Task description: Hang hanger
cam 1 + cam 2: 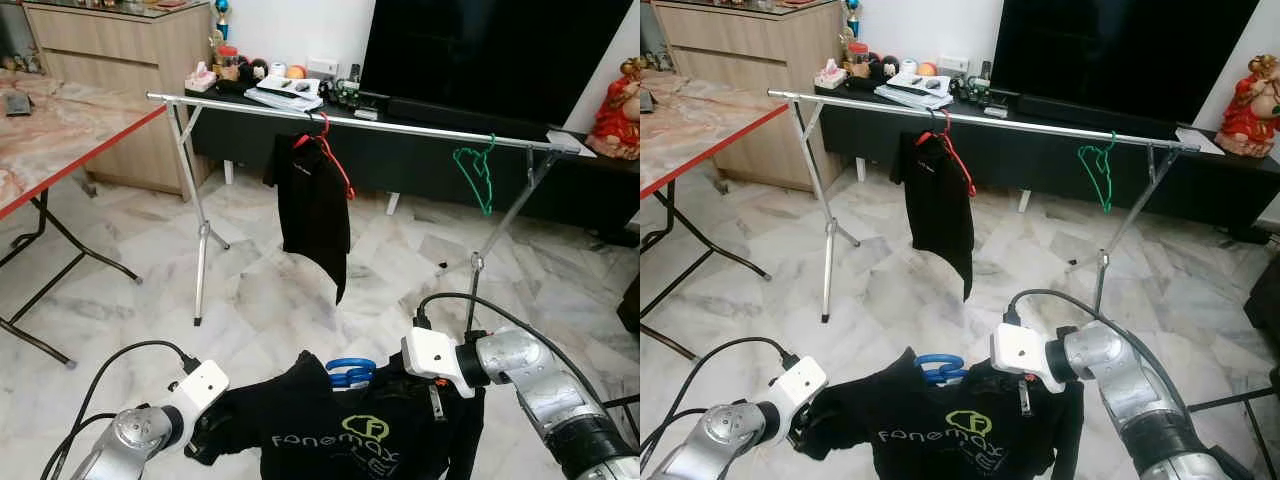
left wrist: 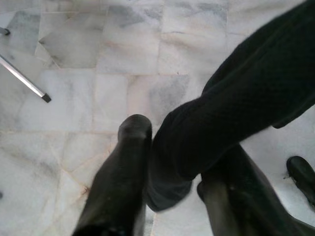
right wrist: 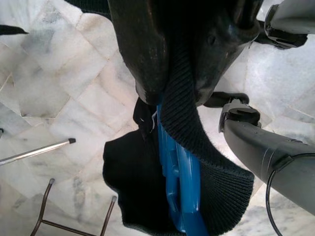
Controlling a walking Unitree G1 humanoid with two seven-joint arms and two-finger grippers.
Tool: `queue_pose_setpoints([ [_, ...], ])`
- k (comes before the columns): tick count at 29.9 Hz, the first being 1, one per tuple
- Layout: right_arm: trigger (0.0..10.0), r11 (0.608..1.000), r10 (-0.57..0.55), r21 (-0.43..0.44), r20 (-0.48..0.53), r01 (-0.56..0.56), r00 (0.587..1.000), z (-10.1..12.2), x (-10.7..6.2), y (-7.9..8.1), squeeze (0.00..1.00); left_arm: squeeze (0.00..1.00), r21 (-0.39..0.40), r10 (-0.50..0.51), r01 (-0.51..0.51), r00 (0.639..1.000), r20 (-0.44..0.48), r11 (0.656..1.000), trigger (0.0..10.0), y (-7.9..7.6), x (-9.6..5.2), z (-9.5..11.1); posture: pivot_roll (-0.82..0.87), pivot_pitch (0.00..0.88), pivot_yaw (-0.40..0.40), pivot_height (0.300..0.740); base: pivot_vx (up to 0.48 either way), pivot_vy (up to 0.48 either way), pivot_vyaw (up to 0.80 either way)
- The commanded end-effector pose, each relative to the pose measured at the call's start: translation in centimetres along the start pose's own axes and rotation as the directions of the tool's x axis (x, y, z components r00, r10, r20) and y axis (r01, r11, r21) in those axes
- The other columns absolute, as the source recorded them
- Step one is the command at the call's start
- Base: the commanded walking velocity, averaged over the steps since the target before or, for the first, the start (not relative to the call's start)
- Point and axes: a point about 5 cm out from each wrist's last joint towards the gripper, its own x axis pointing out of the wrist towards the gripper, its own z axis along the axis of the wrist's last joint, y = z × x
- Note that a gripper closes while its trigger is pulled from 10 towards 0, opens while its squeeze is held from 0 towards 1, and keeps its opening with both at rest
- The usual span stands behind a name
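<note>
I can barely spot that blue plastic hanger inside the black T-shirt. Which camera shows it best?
The right wrist view: the blue plastic hanger runs close up through the collar of the black T-shirt, just below the right end effector. Both eye views show just its hook above the collar; the left wrist view shows cloth between fingers.

The two eye views look forward and down from the robot's head and share one scene: the rack across the room, the floor, and the shirt held up close. The left wrist view looks down its pincer at the floor from very near. The right wrist view looks down just as near and shares the blue hanger with the eye views.
</note>
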Motion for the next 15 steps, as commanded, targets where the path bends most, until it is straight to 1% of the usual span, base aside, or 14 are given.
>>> queue_pose_setpoints([
  [1, 10.0, 0.999, -0.027, -0.028, 0.025, 0.028, 0.999, 0.87, -0.45, -0.61, 0.0, 0.0, -0.014, 0.0, 0.0, 1.0, 0.014, 1.0, 0.0, 0.04, 0.19, 0.51, 0.13, 0.0, -0.116, 0.74, 0.0, 0.0, 0.0],
  [15, 10.0, 0.999, -0.036, -0.015, 0.034, 0.037, 0.999, 0.97, 0.17, -0.48, 0.0, 0.0, -0.012, -0.015, 0.015, 0.999, 0.03, 1.0, 0.0, -0.15, 0.2, 0.88, 0.14, 0.0, -0.111, 0.74, 0.0, 0.0, 0.0],
])
